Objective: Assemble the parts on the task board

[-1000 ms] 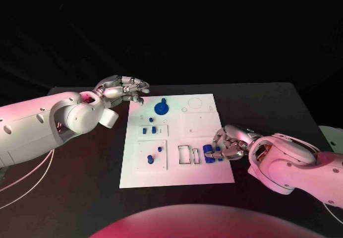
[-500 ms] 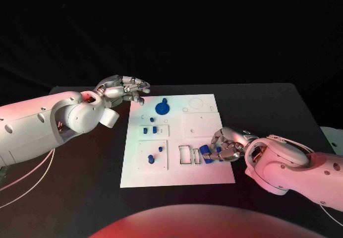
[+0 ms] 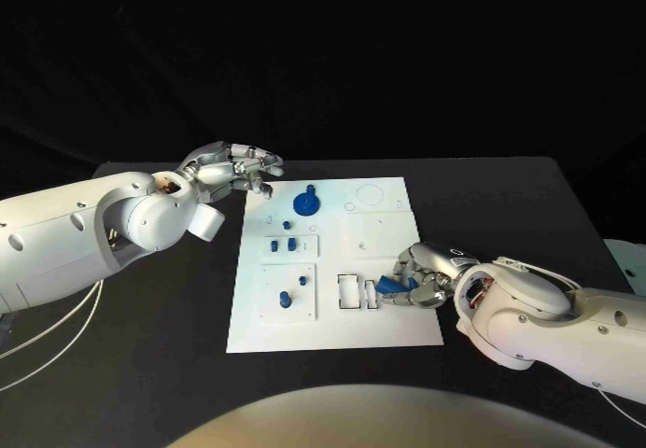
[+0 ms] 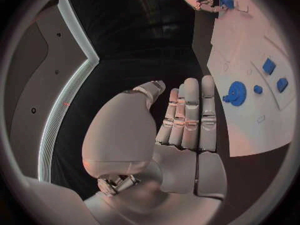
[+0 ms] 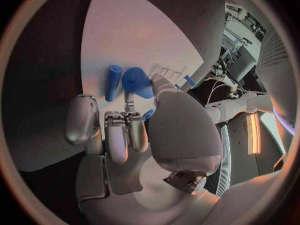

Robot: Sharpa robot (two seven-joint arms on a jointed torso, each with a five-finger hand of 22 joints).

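Right hand (image 3: 414, 279) has lifted a blue part (image 3: 393, 283) off the task board (image 3: 384, 233).

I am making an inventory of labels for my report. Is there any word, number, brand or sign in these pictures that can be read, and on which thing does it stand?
None: no text can be read on the task board, its blue parts, or either hand.

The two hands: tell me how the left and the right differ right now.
The left hand is off the task board, past its far left corner, while the right hand is over the board's near right part. The left hand holds nothing, its fingers side by side, whereas the right hand's fingers are at a blue part, apparently gripping it. Both are silver hands on white arms.
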